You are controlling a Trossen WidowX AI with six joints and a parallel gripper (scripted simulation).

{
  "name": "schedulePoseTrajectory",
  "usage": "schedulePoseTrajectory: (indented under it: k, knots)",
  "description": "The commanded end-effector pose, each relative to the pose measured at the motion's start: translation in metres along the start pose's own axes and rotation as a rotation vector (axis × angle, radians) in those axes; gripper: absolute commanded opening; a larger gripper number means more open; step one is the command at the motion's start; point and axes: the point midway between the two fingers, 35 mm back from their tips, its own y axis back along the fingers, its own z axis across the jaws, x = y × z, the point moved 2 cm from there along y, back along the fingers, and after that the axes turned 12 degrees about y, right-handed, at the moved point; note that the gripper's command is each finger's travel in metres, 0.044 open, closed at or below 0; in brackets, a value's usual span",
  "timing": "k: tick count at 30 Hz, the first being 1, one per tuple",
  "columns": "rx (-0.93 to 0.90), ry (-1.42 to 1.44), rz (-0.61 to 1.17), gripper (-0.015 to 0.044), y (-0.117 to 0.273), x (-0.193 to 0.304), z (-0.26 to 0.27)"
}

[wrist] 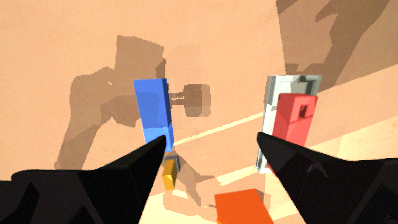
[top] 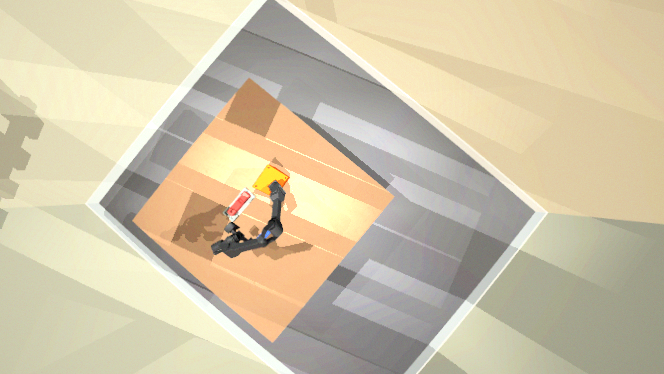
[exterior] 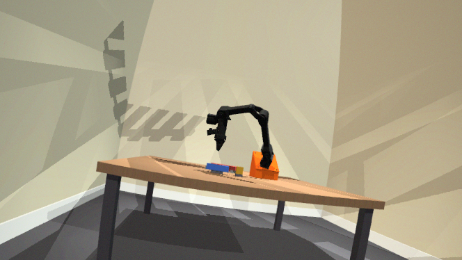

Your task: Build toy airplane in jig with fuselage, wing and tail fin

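Note:
The red fuselage (top: 240, 203) (wrist: 295, 120) lies lengthwise in the pale grey cradle (wrist: 271, 100); I cannot tell if it is fully flat. A socket in its top shows empty in the wrist view. The blue wing (exterior: 217, 167) (wrist: 152, 102) lies on the table, apart from the cradle. The yellow tail fin (exterior: 239, 170) (wrist: 170, 176), with a grey part beside it, lies near the wing's end. My gripper (exterior: 218, 149) (wrist: 211, 137) is wide open and empty, pointing down high above the table. In the wrist view its fingers stand between the wing and the fuselage. Its fingertips are hidden in the top view.
The orange base block (top: 270, 175) (exterior: 264, 171) (wrist: 243, 206) stands close to the cradle's end and the tail fin. My arm arches above the wooden table (top: 310, 270) and covers part of the wing from above. Dark shadows cross the table.

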Motion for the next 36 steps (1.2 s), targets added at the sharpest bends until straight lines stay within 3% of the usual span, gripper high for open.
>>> schedulePoseTrajectory:
  k: [1, 4, 10, 14, 36]
  knots:
    - [-0.026, -0.001, -0.001, 0.044, -0.003, -0.008, 0.057]
    - [-0.041, 0.002, 0.002, 0.044, -0.005, -0.009, 0.084]
    - [-0.041, 0.002, 0.002, 0.044, -0.008, -0.009, 0.084]
    - [-0.043, 0.002, 0.001, 0.044, -0.046, -0.009, 0.086]
    - [-0.044, 0.003, 0.0, 0.044, -0.083, -0.01, 0.088]
